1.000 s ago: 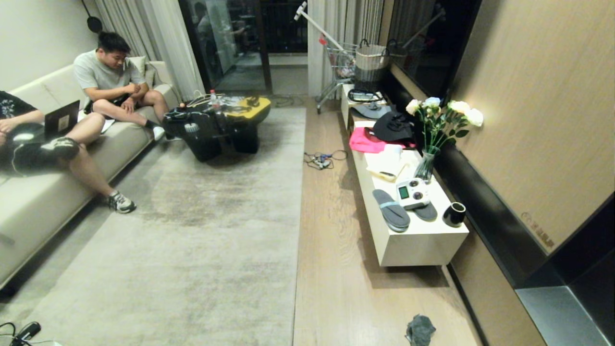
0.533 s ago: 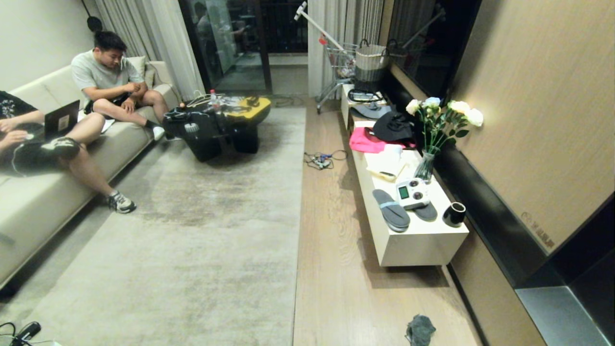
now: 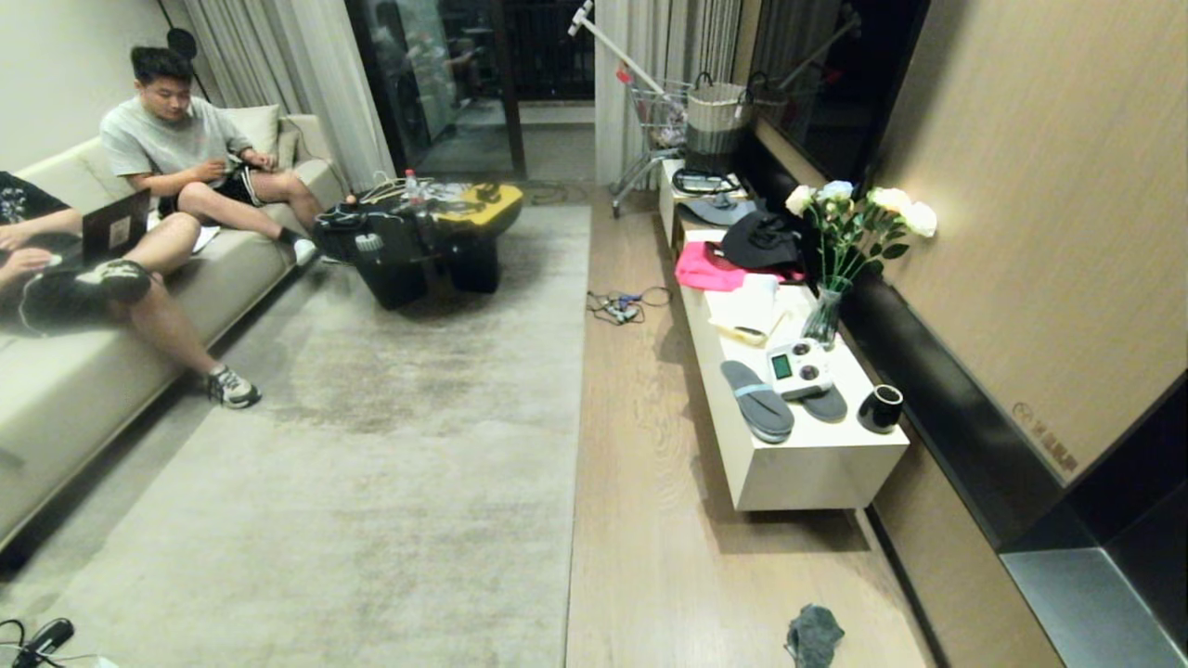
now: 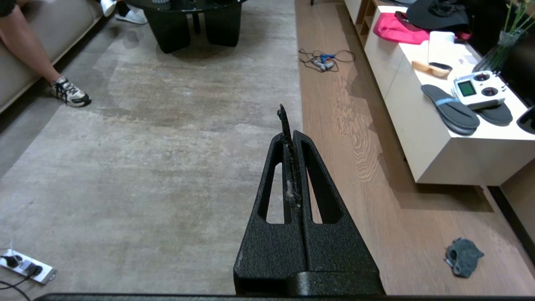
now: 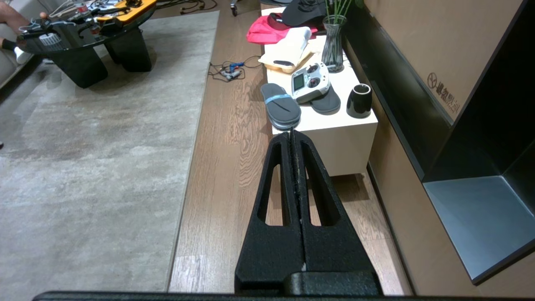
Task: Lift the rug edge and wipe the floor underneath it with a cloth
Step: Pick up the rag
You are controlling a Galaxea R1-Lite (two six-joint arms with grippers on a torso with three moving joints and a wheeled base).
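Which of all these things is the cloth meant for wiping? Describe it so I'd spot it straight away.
Find the long white low cabinet along the right wall, then look down the strip of wood floor between it and the big grey rug. Past the cabinet's near end lies the cloth, alone on the planks. It is a small crumpled dark grey rag, unlike the pink fabric and black cap on the cabinet.

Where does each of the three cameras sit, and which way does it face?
Head view: high up, facing down the room over the rug; no arm shows.
Left wrist view: behind the left gripper, jaws shut, over the rug edge.
Right wrist view: behind the right gripper, jaws shut, above the floor.
Head and left wrist views share the cloth.
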